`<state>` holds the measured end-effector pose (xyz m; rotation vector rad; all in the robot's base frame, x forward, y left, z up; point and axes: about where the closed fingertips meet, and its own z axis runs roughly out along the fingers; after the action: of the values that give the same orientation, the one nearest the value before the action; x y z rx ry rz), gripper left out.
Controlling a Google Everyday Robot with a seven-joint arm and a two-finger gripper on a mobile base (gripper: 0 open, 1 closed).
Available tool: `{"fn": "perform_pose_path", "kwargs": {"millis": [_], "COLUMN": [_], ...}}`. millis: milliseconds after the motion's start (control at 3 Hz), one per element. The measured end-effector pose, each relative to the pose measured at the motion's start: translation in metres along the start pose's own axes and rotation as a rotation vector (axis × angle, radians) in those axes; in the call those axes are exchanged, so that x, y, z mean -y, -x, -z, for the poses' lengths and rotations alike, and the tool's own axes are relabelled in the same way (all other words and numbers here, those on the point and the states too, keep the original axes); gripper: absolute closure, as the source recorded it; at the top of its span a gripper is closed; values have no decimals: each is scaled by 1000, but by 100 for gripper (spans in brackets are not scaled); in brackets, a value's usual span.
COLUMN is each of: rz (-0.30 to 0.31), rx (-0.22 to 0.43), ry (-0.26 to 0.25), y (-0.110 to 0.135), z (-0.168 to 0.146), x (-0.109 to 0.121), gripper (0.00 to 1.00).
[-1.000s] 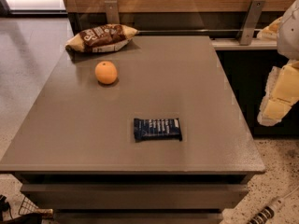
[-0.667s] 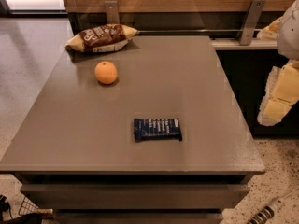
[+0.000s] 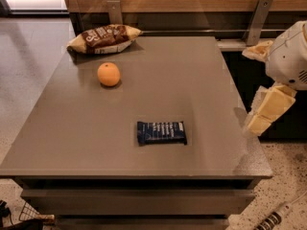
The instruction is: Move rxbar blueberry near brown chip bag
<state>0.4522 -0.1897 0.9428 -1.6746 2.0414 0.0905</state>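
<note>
The rxbar blueberry (image 3: 161,132) is a flat dark navy bar with white lettering. It lies flat on the grey table (image 3: 182,80), in the front middle. The brown chip bag (image 3: 104,38) lies at the table's far left corner, well apart from the bar. My gripper (image 3: 263,115) hangs off the table's right edge, to the right of the bar and a little above table height, with nothing in it. The white arm (image 3: 288,56) rises above it.
An orange (image 3: 109,74) sits on the table between the bag and the bar, nearer the bag. A wooden wall with metal brackets (image 3: 258,18) runs behind the table. The floor shows at the left and in front.
</note>
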Motion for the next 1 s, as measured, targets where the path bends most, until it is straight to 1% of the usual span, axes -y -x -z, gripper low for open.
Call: {"fn": "perform_pose_path", "kwargs": {"millis": [333,667,1000], "rz": [4,9,21], "rx": [212,451,556], "ry": [38,138,204], "y": [10,33,41], "z": [-47,-87,-98], "x": [-1,-10,-18], "gripper": [0,0,0]}}
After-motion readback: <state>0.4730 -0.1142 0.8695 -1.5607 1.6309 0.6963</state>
